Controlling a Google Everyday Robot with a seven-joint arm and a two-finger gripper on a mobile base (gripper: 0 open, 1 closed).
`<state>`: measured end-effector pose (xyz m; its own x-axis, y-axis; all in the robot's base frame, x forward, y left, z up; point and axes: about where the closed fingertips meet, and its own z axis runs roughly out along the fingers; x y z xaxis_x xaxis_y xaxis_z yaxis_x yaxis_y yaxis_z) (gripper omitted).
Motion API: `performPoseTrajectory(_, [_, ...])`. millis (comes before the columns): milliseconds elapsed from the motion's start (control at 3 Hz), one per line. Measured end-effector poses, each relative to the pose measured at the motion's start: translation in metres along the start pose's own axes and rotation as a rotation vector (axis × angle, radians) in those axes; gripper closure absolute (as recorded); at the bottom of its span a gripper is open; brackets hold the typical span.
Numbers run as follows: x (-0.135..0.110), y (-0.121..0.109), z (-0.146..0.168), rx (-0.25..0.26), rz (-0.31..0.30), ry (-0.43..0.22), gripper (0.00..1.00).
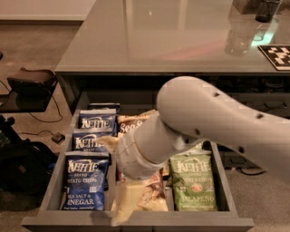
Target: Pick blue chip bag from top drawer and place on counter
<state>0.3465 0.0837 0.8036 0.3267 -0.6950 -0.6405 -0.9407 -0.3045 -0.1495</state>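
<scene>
The top drawer [50, 181] stands pulled out below the counter [172, 41]. Three blue chip bags lie in its left row: front [86, 183], middle [90, 141] and rear [97, 120]. My gripper [113, 181] hangs over the middle row of brown bags [147, 199], just right of the blue row, open and empty. One pale finger [123, 201] points down toward the drawer front; another tip [108, 142] shows near the middle blue bag. My white arm hides most of the brown row.
Green Jalapeno bags [192, 183] fill the right row. On the counter stand a clear glass [238, 38], a dark cup [267, 9] and a black-and-white marker [276, 54]. A black bag [22, 167] and a dark stand [29, 84] sit on the floor at left.
</scene>
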Motion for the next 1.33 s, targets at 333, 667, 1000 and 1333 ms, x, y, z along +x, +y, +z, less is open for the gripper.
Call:
performPoseTrajectory(333, [-0.031,-0.004,0.029,-0.041,-0.038,-0.05,0.0])
performPoseTrajectory(667, [-0.054,-0.014,0.063,-0.1,-0.051,-0.094,0.0])
performPoseTrajectory(1000, [-0.054,-0.014,0.063,-0.1,-0.051,-0.094,0.0])
performPoseTrajectory(1333, [-0.056,-0.018,0.065,-0.07,-0.073,-0.158,0.0])
